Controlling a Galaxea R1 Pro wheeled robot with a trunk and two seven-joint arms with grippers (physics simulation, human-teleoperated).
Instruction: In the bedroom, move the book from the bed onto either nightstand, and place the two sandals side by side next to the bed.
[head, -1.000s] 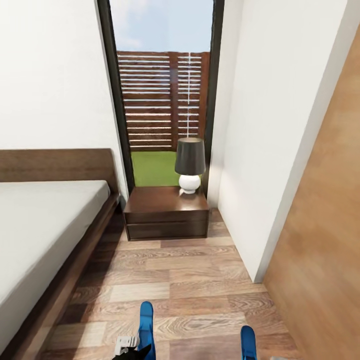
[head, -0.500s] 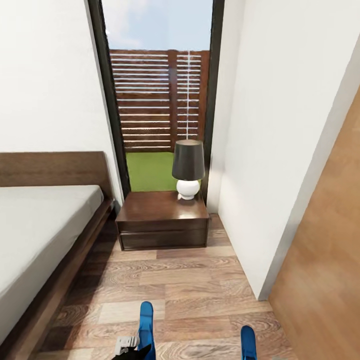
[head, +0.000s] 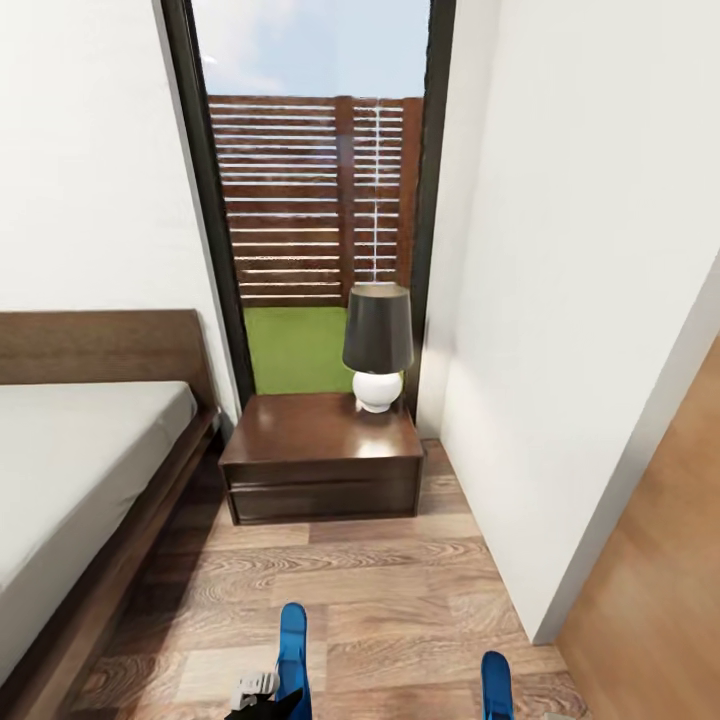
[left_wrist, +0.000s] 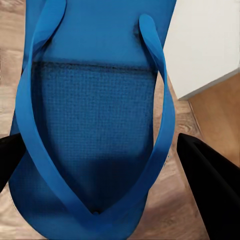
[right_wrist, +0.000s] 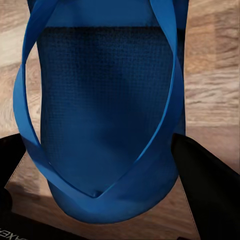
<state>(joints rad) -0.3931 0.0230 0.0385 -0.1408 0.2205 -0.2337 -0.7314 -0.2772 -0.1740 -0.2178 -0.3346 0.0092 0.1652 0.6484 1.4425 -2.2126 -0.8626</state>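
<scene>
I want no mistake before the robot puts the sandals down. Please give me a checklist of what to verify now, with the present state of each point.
1. Left claw holds a bright blue sandal: ok.
2. Right claw holds the second blue sandal: ok.
3. Light wood-plank floor beside the low grey-white bed free for both sandals: ok.
4. Dark reddish-brown nightstand has free top next to the white-based lamp: ok.
5. Book's position: cannot tell.

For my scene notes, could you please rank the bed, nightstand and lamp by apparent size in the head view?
1. bed, though cropped by the frame
2. nightstand
3. lamp
</scene>
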